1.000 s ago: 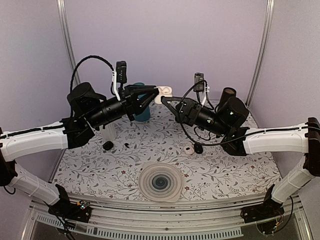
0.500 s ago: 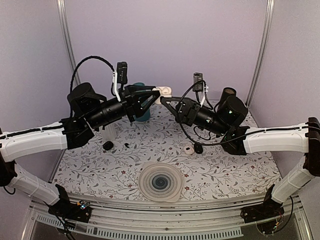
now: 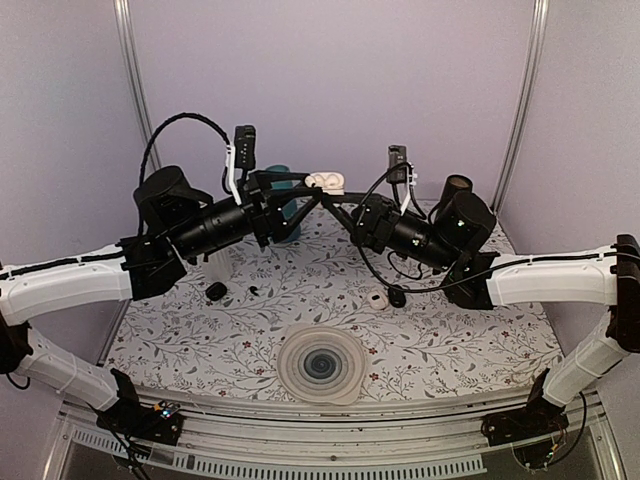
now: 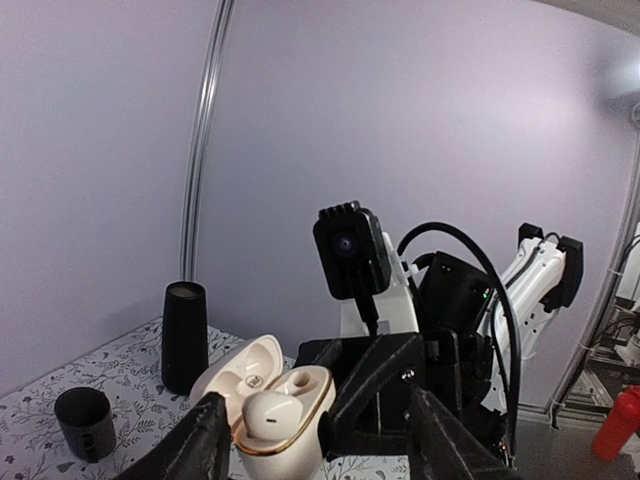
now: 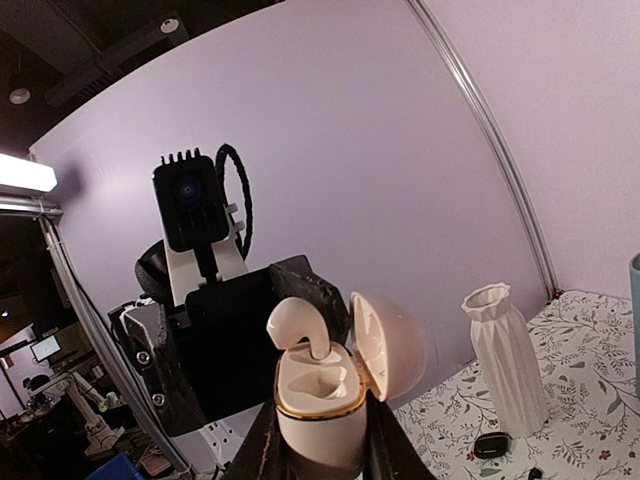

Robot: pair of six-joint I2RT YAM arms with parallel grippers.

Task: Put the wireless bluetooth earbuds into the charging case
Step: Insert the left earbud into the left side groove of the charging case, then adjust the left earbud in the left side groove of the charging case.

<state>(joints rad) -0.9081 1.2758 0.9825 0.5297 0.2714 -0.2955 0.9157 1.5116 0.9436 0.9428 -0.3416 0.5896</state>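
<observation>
Over the last second my left gripper (image 3: 303, 193) has stayed at the charging case (image 5: 318, 398) and opened its fingers. In the overhead view the case still shows at its fingertips, held high above the table (image 3: 450, 340) at the back centre. I read that as a delivery made. One earbud (image 5: 300, 322) sits in the case, stalk down in a socket and bulb standing above the gold rim, so it may want a last press home (from the left wrist it looks lower and better seated, so I would not swear to either). The left fingers (image 4: 208, 445) stand wide apart and grip nothing, with the case just beyond their tips. The right gripper (image 5: 322, 425) is closed on the base of the case, a finger against each side, holding it upright with the lid (image 5: 390, 345) swung open. The second socket (image 4: 300, 381) is empty, so I judge the task half done. A small white object (image 3: 377, 298) lies on the table below the right arm, and I cannot tell whether that is the other earbud.
</observation>
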